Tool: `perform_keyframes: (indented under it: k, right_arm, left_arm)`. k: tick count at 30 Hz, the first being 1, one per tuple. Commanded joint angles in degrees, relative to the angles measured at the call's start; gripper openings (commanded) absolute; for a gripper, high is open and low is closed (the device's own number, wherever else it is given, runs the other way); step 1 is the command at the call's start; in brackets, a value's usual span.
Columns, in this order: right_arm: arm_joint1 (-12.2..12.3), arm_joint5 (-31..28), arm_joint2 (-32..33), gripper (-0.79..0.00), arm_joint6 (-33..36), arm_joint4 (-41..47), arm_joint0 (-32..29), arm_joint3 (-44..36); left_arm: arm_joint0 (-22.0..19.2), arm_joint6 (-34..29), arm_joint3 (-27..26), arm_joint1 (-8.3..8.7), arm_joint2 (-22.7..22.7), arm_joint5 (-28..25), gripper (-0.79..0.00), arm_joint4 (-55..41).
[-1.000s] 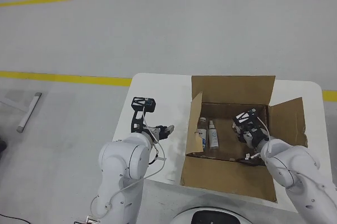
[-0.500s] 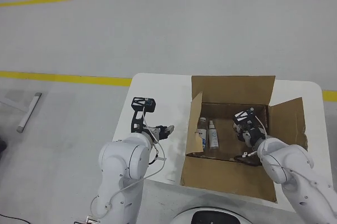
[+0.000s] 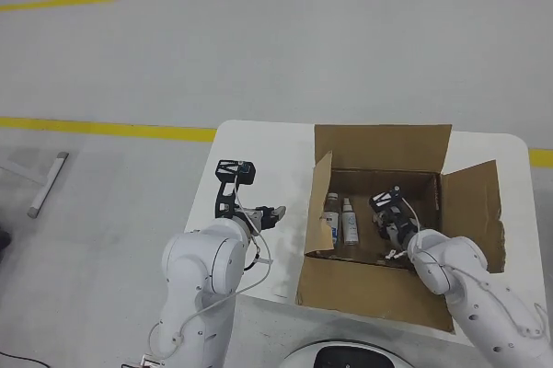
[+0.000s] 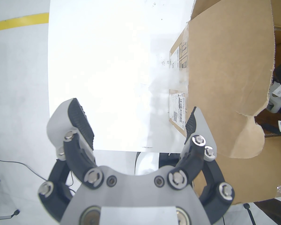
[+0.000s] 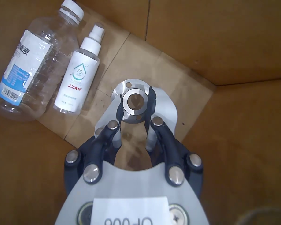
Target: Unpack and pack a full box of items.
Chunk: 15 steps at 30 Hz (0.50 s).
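We have the right gripper (image 5: 135, 103) clamped on a small steel flange (image 5: 134, 92), low inside the cardboard box (image 5: 224, 36), near a clear bottle (image 5: 25, 71) and a white spray bottle (image 5: 78, 76) lying on its floor. We judge it dense, rigid and slick, best pinched across its raised collar. It is bright and round, with a centre bore and small bolt holes. The left gripper (image 4: 135, 122) hangs wide open and empty over the table (image 4: 107, 47).
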Motion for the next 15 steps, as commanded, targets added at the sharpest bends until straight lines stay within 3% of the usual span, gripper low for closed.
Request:
perform_keyframes:
  k: [1, 15]
  right_arm:
    - [-0.4, 1.1, -1.6, -0.785, 0.3, 0.0, 1.8, 2.3]
    - [-3.2, 5.6, -8.8, -0.785, 1.9, -0.1, 10.6, 14.0]
  left_arm:
    - [0.0, 0.0, 0.0, 0.0, 0.0, 0.0, 0.0, 0.0]
    - [0.0, 0.0, 0.0, 0.0, 0.0, 0.0, 0.0, 0.0]
